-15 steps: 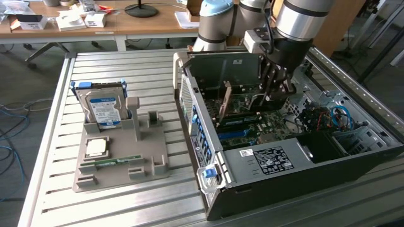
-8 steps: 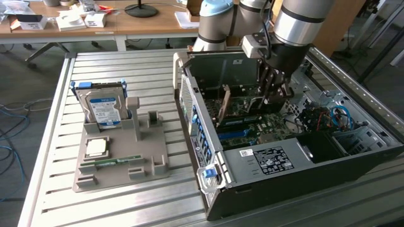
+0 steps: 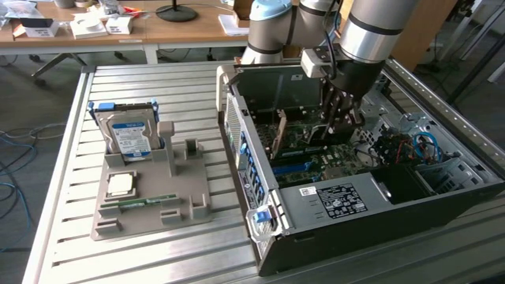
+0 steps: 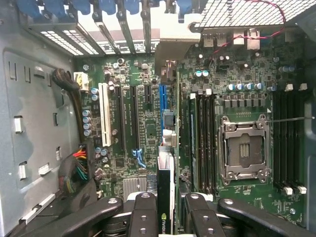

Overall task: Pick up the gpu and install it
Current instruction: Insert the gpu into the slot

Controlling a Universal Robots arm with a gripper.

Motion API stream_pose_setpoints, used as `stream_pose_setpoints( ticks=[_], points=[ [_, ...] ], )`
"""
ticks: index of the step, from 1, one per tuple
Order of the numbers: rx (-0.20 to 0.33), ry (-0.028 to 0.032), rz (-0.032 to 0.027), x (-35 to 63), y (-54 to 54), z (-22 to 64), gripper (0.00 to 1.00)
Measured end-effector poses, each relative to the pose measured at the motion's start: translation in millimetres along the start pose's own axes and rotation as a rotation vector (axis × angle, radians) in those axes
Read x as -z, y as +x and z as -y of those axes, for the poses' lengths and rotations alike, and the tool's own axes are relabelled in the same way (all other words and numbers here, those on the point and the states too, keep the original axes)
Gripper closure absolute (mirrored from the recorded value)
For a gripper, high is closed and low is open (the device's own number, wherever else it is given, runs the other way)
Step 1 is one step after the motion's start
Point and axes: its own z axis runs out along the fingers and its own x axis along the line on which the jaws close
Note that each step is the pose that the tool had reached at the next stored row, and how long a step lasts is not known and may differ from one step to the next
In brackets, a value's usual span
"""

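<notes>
A robot arm point(image 3: 367, 29) reaches down into an open computer case point(image 3: 339, 201) lying on its side on a slatted metal table point(image 3: 158, 260). Its fingers point(image 4: 145, 217) are closed to a narrow gap on the gpu point(image 4: 165, 197), gripping one on each face. The card stands on edge between them, its thin black top edge facing the wrist camera.

The gpu hangs upright over the motherboard point(image 4: 143, 123) in the middle of the case. It runs lengthwise towards the rear panel with the blue slot tabs point(image 3: 245, 157). In the wrist view it lies in line with a blue expansion slot point(image 4: 163, 96), with black slots and one white slot point(image 4: 103, 113) on one side. A bank of memory sticks point(image 4: 202, 143) and the CPU socket point(image 4: 245, 148) lie on the other side. Whether the card's lower edge has entered the slot cannot be made out.

At the exterior view's left, well apart from the case, a grey holder tray point(image 3: 193, 204) sits on the table. It carries an upright hard drive point(image 3: 130, 133) with a blue-white label, a square processor chip point(image 3: 120, 184) and a long green RAM stick point(image 3: 146, 202) standing on its long edge. A wooden desk point(image 3: 181, 29) stands behind.
</notes>
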Motion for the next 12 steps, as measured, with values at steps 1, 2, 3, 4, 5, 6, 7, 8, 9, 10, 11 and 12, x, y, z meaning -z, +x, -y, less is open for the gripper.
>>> stream_pose_setpoints(
  ticks=[1, 2, 3, 4, 5, 6, 7, 8, 9, 10, 11, 12],
  points=[
    [0.000, 0.0000, 0.0000, 0.0, 0.0, 0.0, 0.74],
    [0.000, 0.0000, 0.0000, 0.0, 0.0, 0.0, 0.74],
    [0.000, 0.0000, -0.0001, 0.0, 0.0, 0.0, 0.74],
    [0.000, 0.0001, 0.0001, -0.1, 0.0, -0.2, 0.74],
    [0.000, 0.0001, 0.0001, -0.1, 0.0, -0.8, 0.74],
    [0.000, 0.0002, 0.0002, -0.1, 0.1, -1.5, 0.74],
    [0.000, 0.0004, 0.0002, -0.1, 0.1, -2.1, 0.74],
    [0.000, 0.0005, 0.0003, -0.2, 0.2, -2.8, 0.74],
    [0.000, 0.0005, 0.0002, -0.1, 0.2, -3.0, 0.74],
    [0.000, 0.0005, 0.0001, -0.1, 0.2, -3.2, 0.74],
    [0.000, 0.0005, 0.0002, -0.1, 0.2, -3.3, 0.74],
    [0.000, 0.0005, 0.0002, -0.1, 0.3, -3.3, 0.74]
  ],
)
